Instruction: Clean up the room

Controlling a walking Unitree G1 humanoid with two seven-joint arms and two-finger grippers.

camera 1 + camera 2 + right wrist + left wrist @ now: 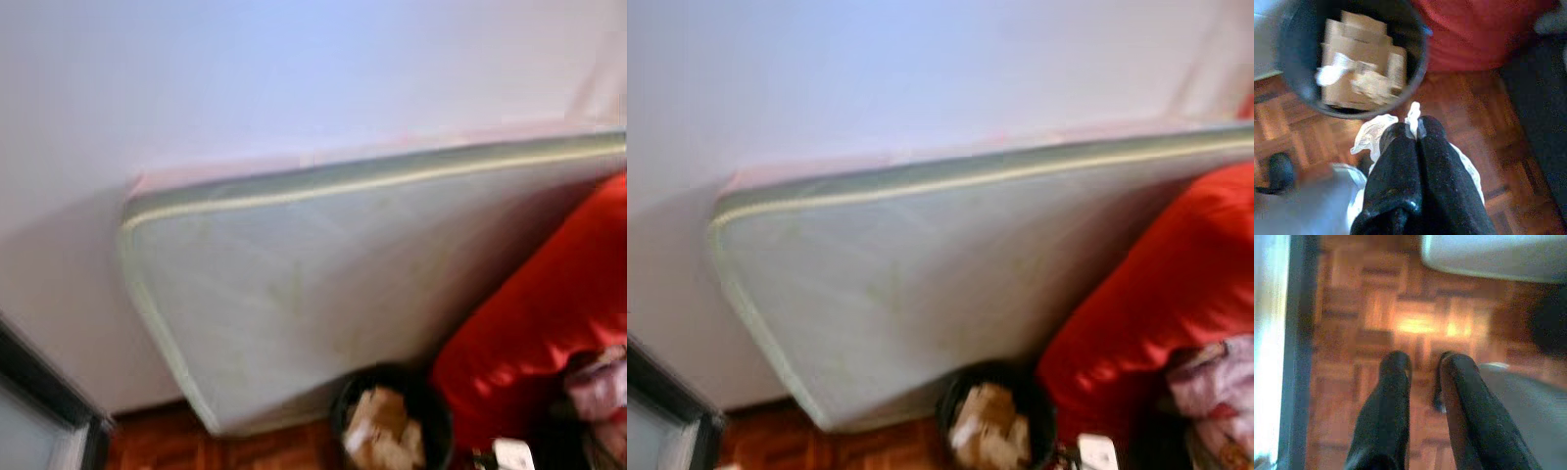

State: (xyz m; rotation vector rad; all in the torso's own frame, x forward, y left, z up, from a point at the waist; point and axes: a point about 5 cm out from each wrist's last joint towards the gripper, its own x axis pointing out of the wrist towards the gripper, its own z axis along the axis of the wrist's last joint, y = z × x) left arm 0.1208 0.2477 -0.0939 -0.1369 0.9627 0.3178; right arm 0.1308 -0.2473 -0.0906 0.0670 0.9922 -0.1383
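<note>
White crumpled plastic, a thin bag or wrapper, is pinched between the right gripper's two fingers, which are pressed together on it; loose folds spill out on both sides of them. The pinch sits at a gathered peak of the film, which probably keeps the limp material from slipping. The piece hangs over the parquet floor, just short of the near rim of the black waste bin. The bin already holds torn brown cardboard and paper scraps, so it reads as the drop point; judged step: carrying the wrapper to the bin, release not yet made.

The bin stands on the floor against the lower edge of a pale mattress propped on its long side against the white wall, presumably stood up to free floor space. Beside the bin, on the robot's right, lies a red cushion or beanbag, with pinkish fabric near it, too blurred to identify.

The left gripper hangs over bare parquet with its fingers parted and nothing between them. A dark frame runs beside it.
</note>
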